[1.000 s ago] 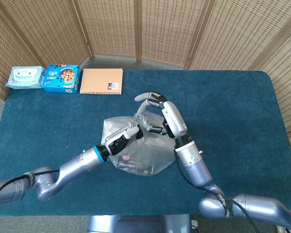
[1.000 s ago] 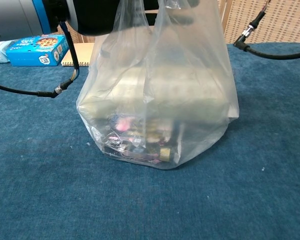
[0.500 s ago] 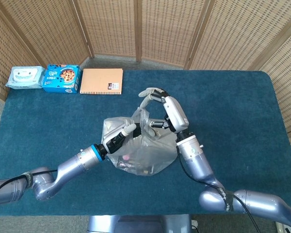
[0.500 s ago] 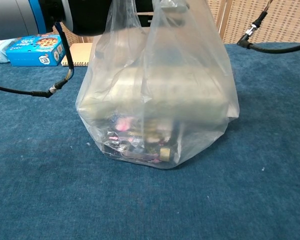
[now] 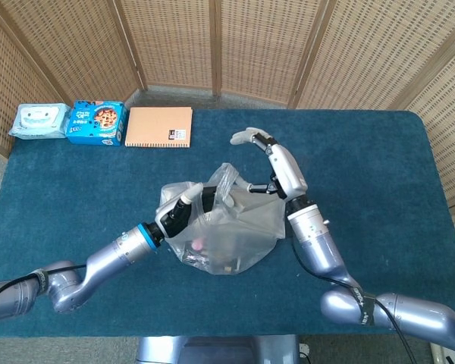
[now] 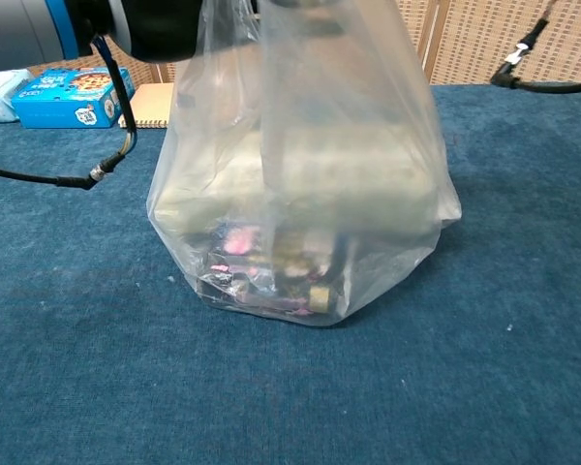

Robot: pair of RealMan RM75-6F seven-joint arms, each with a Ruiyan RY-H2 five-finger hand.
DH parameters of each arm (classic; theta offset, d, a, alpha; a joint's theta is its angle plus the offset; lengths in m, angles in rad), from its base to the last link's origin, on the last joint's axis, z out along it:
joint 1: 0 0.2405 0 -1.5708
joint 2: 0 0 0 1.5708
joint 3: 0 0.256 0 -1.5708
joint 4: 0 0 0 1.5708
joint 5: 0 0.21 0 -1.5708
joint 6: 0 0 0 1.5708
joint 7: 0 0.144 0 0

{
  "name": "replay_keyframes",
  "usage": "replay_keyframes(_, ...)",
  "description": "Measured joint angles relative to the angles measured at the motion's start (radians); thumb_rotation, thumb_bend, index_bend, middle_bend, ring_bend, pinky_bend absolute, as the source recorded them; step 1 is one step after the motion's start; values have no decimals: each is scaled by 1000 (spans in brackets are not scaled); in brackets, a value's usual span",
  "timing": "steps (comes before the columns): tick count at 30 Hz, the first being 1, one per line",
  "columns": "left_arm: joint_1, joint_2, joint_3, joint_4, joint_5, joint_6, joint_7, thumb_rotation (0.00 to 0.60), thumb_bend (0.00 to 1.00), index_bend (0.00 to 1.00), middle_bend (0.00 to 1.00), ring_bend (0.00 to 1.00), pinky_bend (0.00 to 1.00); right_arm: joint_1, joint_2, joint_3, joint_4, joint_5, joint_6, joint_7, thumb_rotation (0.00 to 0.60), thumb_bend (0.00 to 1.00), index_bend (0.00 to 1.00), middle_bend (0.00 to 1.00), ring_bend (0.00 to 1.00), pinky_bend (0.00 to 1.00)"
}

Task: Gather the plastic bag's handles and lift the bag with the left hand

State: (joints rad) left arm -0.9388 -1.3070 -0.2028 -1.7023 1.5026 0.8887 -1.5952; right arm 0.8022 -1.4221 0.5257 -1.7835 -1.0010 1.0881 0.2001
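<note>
We see the translucent plastic bag (image 5: 224,235) standing near the middle of the blue-carpeted table (image 5: 379,174), and its bottom rests on the cloth in the chest view, so we judge the lift is not yet begun. Inside it lie a pale flat box and some small colourful packets. Our left hand (image 5: 188,208) is at the top of the bag and grasps the bunched handles (image 5: 221,182), probably so that both loops come up together and the load does not tip. Our right hand (image 5: 277,163) is just beside the bag, released, with fingers spread and holding nothing; we think it stands off to leave the handles to the left hand. At the far left edge lie 3 things well apart from the bag: a pale wipes packet (image 5: 38,121), a blue biscuit box (image 5: 95,122) and a brown notebook (image 5: 159,127).
</note>
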Motion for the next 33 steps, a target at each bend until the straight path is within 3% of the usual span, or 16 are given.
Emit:
replay_keyframes(17, 40, 23, -14, 0, 8, 57, -146, 0, 238, 423, 397, 398, 252, -55, 55, -2, 25, -33, 12, 77, 600, 312, 276, 249, 133, 98)
replay_keyframes(33, 51, 82, -55, -39, 24, 106, -267, 0, 242, 447, 442, 439, 349, -182, 117, -64, -19, -144, 112, 147, 600, 329, 278, 255, 151, 103)
